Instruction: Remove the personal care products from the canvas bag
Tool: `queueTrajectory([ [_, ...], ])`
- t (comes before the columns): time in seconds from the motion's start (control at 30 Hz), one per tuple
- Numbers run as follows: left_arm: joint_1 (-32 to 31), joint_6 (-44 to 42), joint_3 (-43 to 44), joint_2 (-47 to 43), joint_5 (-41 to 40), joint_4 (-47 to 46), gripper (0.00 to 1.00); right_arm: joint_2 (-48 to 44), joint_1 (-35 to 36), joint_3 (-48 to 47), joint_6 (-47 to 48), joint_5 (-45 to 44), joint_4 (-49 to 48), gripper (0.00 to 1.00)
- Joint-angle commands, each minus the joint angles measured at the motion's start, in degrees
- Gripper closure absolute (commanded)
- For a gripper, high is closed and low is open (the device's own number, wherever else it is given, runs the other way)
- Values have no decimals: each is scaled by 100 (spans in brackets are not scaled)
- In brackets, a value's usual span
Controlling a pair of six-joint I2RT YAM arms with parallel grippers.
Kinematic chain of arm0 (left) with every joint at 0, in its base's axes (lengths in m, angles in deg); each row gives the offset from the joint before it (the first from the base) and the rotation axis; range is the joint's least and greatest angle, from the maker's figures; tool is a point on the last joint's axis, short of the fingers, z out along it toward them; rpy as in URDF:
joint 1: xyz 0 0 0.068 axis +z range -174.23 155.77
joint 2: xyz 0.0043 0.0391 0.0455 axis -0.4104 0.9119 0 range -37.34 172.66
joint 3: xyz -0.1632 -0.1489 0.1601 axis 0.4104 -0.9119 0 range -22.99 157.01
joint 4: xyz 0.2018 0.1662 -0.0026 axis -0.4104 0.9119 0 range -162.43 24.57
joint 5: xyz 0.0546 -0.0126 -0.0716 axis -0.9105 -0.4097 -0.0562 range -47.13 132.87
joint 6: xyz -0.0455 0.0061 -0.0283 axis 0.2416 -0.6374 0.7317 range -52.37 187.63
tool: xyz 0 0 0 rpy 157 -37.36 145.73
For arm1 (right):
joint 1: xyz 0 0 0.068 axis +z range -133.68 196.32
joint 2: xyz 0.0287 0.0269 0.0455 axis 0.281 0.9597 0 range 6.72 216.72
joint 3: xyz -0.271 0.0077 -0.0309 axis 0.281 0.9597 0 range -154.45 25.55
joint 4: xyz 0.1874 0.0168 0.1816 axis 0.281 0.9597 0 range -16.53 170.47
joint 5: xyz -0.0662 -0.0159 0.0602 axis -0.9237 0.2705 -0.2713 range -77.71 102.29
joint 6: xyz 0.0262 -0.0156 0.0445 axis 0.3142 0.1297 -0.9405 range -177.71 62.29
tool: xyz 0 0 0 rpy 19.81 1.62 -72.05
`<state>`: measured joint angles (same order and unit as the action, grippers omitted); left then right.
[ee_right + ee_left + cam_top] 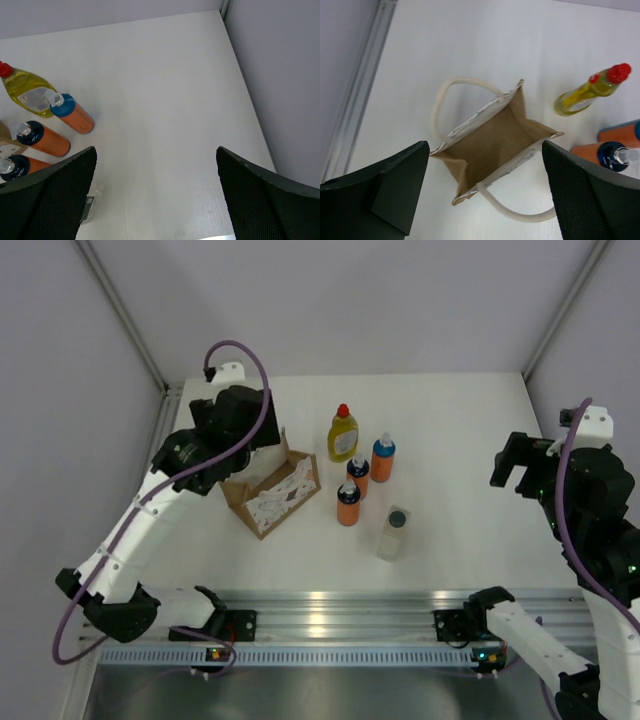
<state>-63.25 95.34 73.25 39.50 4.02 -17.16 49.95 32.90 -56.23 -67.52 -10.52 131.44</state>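
The canvas bag (272, 490) stands at the table's left of middle, mouth open upward. In the left wrist view its brown inside (495, 140) shows nothing in it, and its white handles lie out to both sides. The yellow bottle (343, 433) and three orange bottles (382, 458) (357, 477) (348, 504) stand right of the bag. The pale bottle (392, 533) stands nearer the front. My left gripper (485, 165) is open and empty above the bag. My right gripper (156, 160) is open and empty, raised at the far right.
Grey walls close the table at the back, left and right. A metal rail (330, 605) runs along the near edge between the arm bases. The yellow bottle (25, 90) and orange bottles (72, 112) show at the left of the right wrist view.
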Motion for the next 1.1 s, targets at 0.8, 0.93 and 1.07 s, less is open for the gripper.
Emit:
queueTrajectory([
  [0.8,378,1228,-1811,-3175,-993,2129,2,-552,-49,13,251,-154,1067,0],
  [0.93,378,1132,-1952,-3307,-940,1919,2,-534,-49,4,233,-189,1032,0],
  [1.07,378,1114,-2031,-3298,-888,1760,2,-481,-49,-49,216,-233,1023,0],
])
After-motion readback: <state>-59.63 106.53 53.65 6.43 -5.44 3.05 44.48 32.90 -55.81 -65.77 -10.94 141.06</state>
